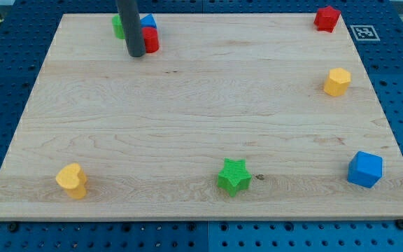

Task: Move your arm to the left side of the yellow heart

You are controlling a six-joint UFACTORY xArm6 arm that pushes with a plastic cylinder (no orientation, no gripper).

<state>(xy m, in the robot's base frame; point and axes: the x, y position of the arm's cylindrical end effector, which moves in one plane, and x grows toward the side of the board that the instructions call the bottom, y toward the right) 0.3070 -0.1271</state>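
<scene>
The yellow heart [72, 180] lies near the board's bottom left corner. My tip [136, 54] rests on the board near the view's top left, far above and to the right of the heart. It stands right in front of a red block [150, 39], with a blue block [148, 22] behind that and a green block [118, 26] to the rod's left, partly hidden by the rod.
A green star [234, 176] sits at the bottom centre. A blue cube [365, 169] is at the bottom right. A yellow hexagon block [337, 82] is at the right edge and a red block [327, 18] at the top right. The wooden board [201, 112] lies on a blue pegboard.
</scene>
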